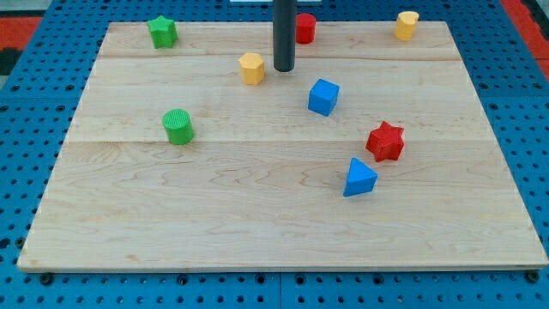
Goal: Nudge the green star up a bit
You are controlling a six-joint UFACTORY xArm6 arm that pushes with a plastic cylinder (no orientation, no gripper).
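The green star (161,32) sits near the top left corner of the wooden board (257,206). My tip (284,69) is the lower end of a dark upright rod, near the top middle of the board. It stands well to the right of the green star, just right of a yellow hexagon block (251,68) and left of and below a red cylinder (305,28). It touches no block that I can see.
A green cylinder (178,126) lies at the left middle. A blue cube (323,97) is right of centre. A red star (385,142) and a blue triangle (358,178) lie lower right. A yellow block (407,25) sits at top right.
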